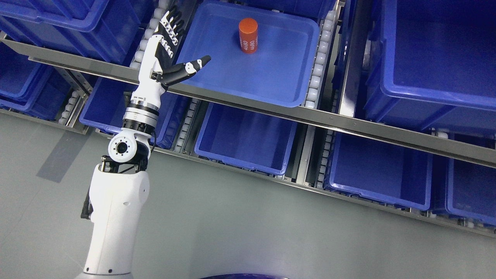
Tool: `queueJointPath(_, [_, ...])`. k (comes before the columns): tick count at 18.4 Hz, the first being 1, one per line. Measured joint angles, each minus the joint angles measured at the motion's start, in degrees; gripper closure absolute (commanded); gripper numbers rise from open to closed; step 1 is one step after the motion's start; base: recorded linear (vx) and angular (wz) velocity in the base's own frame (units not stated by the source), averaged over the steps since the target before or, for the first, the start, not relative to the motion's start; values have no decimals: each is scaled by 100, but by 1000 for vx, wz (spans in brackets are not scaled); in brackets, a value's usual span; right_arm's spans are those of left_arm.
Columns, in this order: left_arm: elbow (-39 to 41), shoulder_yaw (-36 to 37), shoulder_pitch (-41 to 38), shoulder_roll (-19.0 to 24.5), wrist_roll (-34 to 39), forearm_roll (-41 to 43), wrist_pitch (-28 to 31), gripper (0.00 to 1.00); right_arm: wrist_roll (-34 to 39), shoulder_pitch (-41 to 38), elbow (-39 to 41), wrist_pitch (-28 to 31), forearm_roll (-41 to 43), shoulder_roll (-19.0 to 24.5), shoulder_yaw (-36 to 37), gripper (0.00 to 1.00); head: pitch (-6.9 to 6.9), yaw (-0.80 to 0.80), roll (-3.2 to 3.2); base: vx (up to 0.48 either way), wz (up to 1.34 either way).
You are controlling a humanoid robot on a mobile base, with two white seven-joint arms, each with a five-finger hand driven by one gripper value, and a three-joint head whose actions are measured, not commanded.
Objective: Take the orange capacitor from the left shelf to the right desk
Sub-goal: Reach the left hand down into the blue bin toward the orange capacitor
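An orange capacitor point(248, 35), a cylinder with white print on its side, stands upright in a shallow blue tray point(279, 83) on the upper shelf level. My left hand point(182, 46) is raised at the tray's left edge, well left of the capacitor and not touching it. Its fingers point(170, 23) point up and away while the thumb point(192, 66) sticks out to the right over the tray's rim. The hand is open and holds nothing. The white left arm point(116, 209) rises from the lower left.
Deep blue bins surround the tray: one at the upper left point(66, 23), a large one at the right point(438, 58), several on the lower level point(248, 135). A steel shelf rail point(348, 122) runs diagonally in front. Grey floor point(248, 232) lies below.
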State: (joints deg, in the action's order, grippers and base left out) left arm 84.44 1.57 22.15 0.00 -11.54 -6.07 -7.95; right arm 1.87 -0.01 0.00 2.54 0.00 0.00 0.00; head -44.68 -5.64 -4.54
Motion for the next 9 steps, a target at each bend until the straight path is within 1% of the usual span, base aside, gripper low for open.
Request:
queueJointPath(3, [-126,166,100,0,-126,22,-15,0,1,2,0,4,0,0,0,0,0,0,0,172,-40])
queueJointPath(6, [-233,293,144,0,-228,252,42,1,1,2,0,10,0,0,0,0,0,0,0,152,-14])
queueJointPath(9, [-363,470,221,0,-553,427,303,4,1,2,0,17,0,0,0,0,0,0,0,118,-4])
